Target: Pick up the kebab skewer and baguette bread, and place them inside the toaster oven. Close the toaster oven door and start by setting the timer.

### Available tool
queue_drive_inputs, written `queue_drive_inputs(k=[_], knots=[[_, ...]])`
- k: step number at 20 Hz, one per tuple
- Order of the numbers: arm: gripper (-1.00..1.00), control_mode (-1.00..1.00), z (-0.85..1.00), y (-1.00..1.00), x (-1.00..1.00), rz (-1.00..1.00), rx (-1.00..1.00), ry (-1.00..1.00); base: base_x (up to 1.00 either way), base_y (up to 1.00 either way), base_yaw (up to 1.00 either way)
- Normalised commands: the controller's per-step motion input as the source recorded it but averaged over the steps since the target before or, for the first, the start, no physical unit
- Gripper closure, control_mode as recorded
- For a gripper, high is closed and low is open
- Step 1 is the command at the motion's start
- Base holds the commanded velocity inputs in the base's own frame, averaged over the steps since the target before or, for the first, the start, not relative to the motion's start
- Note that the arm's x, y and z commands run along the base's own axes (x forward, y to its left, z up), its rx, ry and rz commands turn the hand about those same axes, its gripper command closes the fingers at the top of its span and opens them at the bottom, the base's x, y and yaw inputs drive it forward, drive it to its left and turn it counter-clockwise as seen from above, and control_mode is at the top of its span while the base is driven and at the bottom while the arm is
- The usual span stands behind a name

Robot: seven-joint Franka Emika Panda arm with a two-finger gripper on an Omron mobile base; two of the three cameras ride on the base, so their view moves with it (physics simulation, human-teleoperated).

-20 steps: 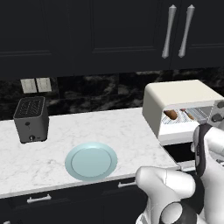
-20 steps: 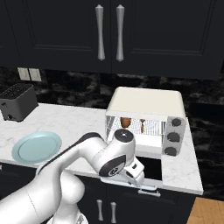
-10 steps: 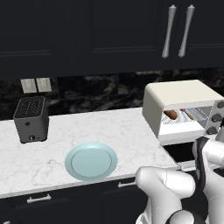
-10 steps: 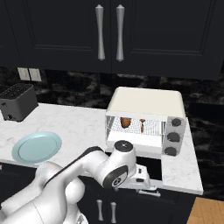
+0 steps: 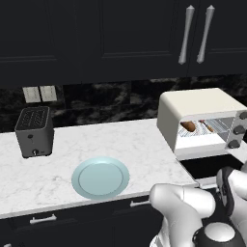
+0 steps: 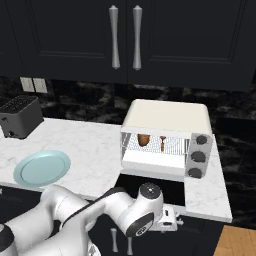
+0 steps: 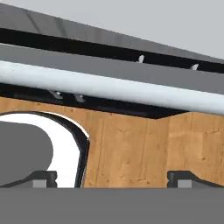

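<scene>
The cream toaster oven (image 5: 193, 103) (image 6: 167, 115) stands on the counter's right end. Its glass door (image 6: 150, 185) (image 5: 207, 166) hangs open, lying flat toward me. On the wire rack inside lie the baguette bread (image 5: 188, 127) (image 6: 143, 139) and, to its right, the thin kebab skewer (image 5: 208, 126) (image 6: 163, 142). My gripper (image 6: 170, 220) (image 7: 111, 179) is low, just under the door's front edge. It is open with nothing between its fingers. In the hand view the door's pale bar handle (image 7: 109, 87) runs across above the fingertips (image 7: 186, 178).
A light-blue plate (image 5: 100, 177) (image 6: 41, 168) sits near the counter's front edge. A small dark slot toaster (image 5: 34, 131) (image 6: 20, 116) stands at the far left. Dark cabinets hang above, and wooden floor (image 7: 131, 148) shows below the hand.
My arm has swung down from in front of the oven opening to below the open door's front edge. The food and the door have not moved.
</scene>
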Motion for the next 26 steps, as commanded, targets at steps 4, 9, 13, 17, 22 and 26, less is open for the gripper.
queue_drive_inputs(k=[4,9,13,17,22,26], knots=[[-1.0,-1.0,-0.28,0.0,0.63,-0.14,0.02,0.0,0.0,0.0,0.0],[-1.0,-1.0,-0.16,-0.02,0.55,-0.09,0.02,0.0,0.0,0.0,0.0],[-1.0,-1.0,-0.09,-0.04,0.48,-0.03,0.03,0.0,0.0,0.0,0.0],[-1.0,-1.0,0.12,0.0,0.24,-0.01,0.08,-0.04,0.0,0.0,0.0],[-1.0,-1.0,0.25,0.0,0.52,-0.05,0.06,-0.05,0.0,0.0,0.0],[-1.0,-1.0,0.46,0.0,0.61,-0.04,0.06,-0.1,0.0,0.0,0.0]])
